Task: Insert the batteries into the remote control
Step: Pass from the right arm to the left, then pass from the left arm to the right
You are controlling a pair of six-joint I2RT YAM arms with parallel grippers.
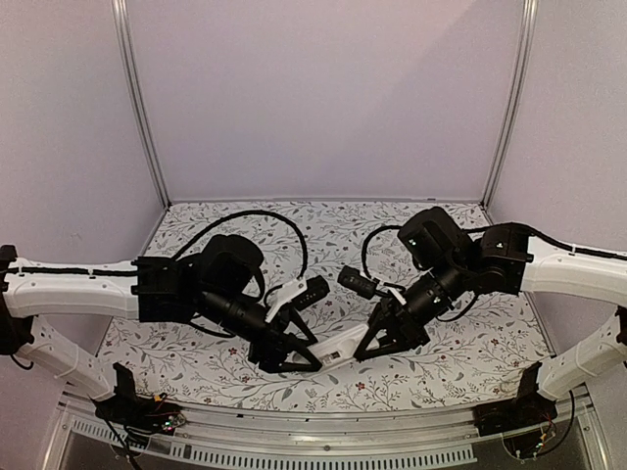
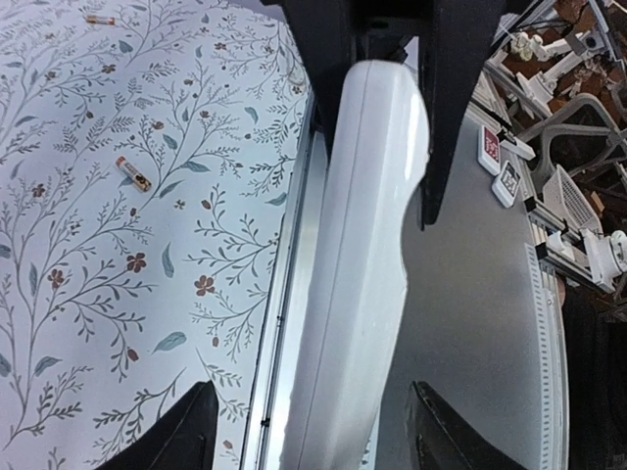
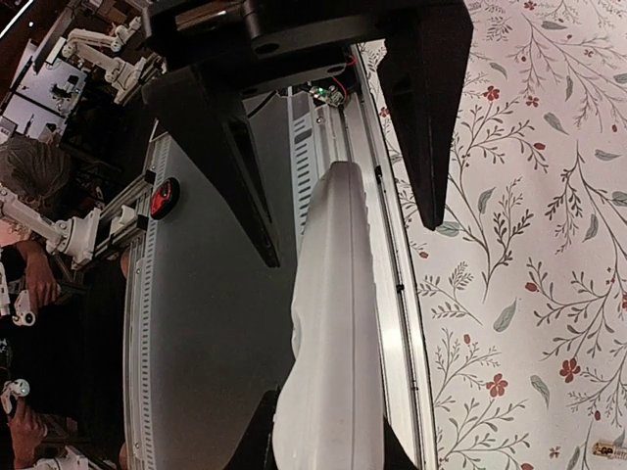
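Note:
The white remote control (image 1: 338, 349) hangs between both grippers over the table's front edge. In the left wrist view it (image 2: 367, 225) runs edge-on between my fingers. My left gripper (image 2: 312, 392) is open, its fingers standing apart from the remote on each side. My right gripper (image 3: 328, 421) is shut on the remote's end (image 3: 328, 323); its jaws press both sides. In the top view the left gripper (image 1: 294, 357) and the right gripper (image 1: 377, 343) face each other. Two small reddish-gold batteries (image 2: 134, 173) (image 2: 99, 20) lie on the floral cloth; one shows in the right wrist view (image 3: 609, 450).
The floral cloth (image 1: 323, 235) covers the table. A metal rail (image 2: 294, 245) marks the front edge, directly below the remote. Beyond it are grey floor, other rigs and a person (image 3: 29, 196). White walls enclose the back and sides.

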